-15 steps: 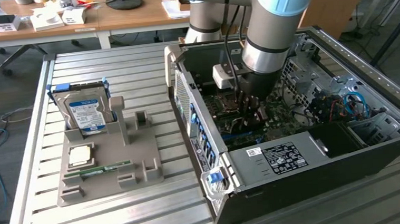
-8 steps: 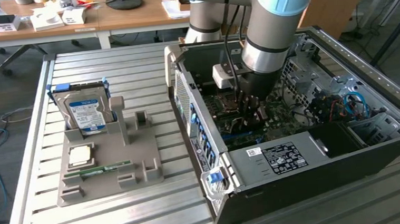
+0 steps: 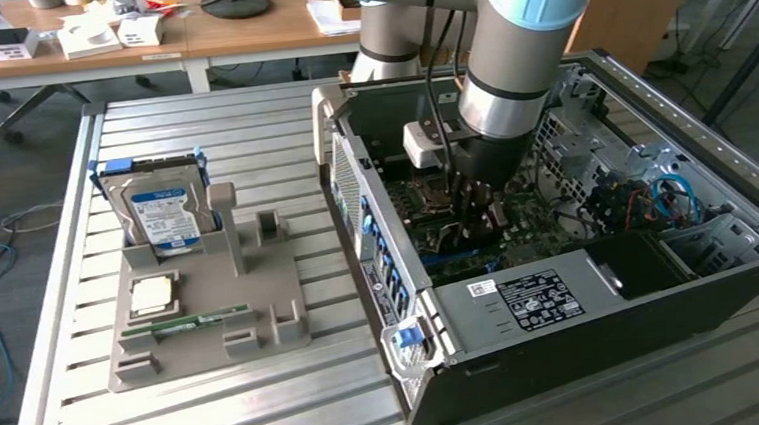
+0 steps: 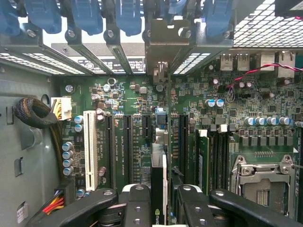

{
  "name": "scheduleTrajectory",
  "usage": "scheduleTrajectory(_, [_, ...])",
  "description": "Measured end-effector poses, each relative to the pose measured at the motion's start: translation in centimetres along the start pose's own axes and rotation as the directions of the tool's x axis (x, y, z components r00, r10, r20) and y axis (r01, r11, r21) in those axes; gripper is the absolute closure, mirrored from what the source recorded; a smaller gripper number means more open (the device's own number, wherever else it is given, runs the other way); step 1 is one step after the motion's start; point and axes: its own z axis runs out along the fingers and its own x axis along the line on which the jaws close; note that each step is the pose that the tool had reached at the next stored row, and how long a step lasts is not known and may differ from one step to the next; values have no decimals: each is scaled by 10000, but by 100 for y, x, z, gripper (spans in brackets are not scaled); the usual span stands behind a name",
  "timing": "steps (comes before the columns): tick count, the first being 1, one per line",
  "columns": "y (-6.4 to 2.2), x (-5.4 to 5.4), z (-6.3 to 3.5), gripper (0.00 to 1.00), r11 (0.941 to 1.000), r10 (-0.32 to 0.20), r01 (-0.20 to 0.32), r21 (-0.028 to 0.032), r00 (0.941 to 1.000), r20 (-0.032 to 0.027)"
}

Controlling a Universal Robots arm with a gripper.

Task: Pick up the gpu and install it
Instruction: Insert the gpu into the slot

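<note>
Ribbed matt metal table (image 3: 232,403); grey plastic holder (image 3: 278,290); glossy green motherboard (image 4: 246,101).

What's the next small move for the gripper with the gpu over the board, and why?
Probably staying still and opening to let go of the gpu. The gripper is shut on the gpu, seen edge-on inside the open computer case, its silver bracket already at the rear slot openings. The card looks lined up along an expansion slot, though whether it has seated cannot be told.
</note>
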Motion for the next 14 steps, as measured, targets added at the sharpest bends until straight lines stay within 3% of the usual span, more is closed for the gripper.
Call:
scheduleTrajectory(6, [0,0,0,73,10000,0,0,0,10000,1])
scheduleTrajectory(7, [0,0,0,67,10000,0,0,0,10000,1])
scheduleTrajectory(14, [0,0,-15,67,10000,0,0,-1,10000,-2])
